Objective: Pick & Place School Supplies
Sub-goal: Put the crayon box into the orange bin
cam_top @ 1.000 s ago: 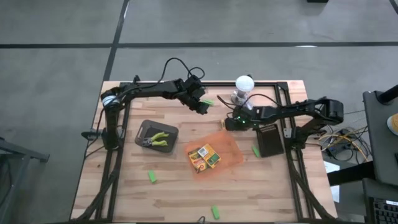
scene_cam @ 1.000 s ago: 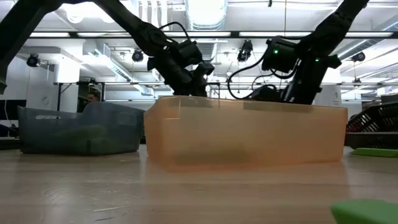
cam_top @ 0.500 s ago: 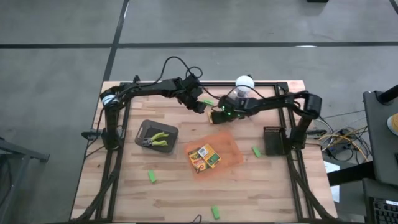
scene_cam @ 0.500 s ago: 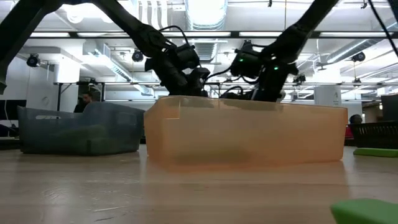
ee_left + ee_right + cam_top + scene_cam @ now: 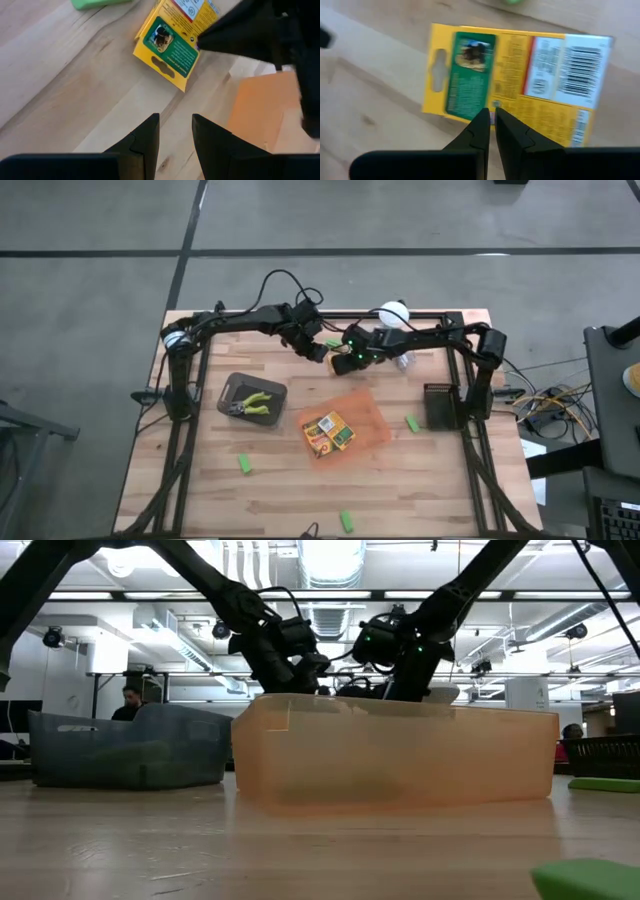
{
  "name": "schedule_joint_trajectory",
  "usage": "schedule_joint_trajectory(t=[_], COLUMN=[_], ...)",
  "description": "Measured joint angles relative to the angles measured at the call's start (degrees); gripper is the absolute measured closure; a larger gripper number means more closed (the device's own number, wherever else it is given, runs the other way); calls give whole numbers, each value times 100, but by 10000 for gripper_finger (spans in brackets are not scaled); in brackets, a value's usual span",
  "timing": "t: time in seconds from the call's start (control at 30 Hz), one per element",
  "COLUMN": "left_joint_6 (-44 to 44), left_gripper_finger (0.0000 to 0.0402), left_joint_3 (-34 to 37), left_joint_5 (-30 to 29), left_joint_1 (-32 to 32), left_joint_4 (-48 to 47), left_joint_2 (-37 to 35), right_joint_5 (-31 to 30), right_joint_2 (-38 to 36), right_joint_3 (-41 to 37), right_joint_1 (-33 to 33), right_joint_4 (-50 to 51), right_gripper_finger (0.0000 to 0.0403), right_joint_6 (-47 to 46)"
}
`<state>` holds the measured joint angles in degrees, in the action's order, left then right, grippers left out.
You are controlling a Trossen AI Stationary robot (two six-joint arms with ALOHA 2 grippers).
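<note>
A yellow-and-green crayon box [image 5: 517, 80] is held just above the wooden table [image 5: 290, 490] near its far edge, its back panel with barcode facing up; in the high view both arms hide it almost wholly. The right gripper [image 5: 491, 125] holds it by the edge, jaws nearly shut. The left gripper [image 5: 175, 137] is beside it, jaws slightly apart, holding nothing. Two more crayon boxes [image 5: 329, 432] rest in the orange tray [image 5: 372, 412]; the low view cannot show them.
</note>
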<state>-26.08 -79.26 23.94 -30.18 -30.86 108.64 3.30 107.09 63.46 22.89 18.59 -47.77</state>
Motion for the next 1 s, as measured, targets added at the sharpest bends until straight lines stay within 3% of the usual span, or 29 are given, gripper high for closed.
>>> schedule_joint_trajectory(t=[0.23, 0.5, 0.77, 1.0], left_joint_6=[-135, -455, -290, 1003], left_gripper_finger=[282, 282, 282, 282], left_joint_3=[0, 0, 0, 0], left_joint_5=[0, 399, 492, 483], left_joint_1=[-26, -26, -58, -52], left_joint_4=[3, 56, 317, 437], left_joint_2=[0, 0, 0, -48], right_joint_5=[-141, -1230, -1391, -1390], right_joint_2=[-66, -330, -1036, -2084], right_joint_3=[405, 966, 550, -581], right_joint_1=[-91, -70, -16, 23], right_joint_4=[379, 2232, 1930, 963], right_gripper_finger=[376, 376, 376, 376], right_joint_6=[320, 869, 1104, 1263])
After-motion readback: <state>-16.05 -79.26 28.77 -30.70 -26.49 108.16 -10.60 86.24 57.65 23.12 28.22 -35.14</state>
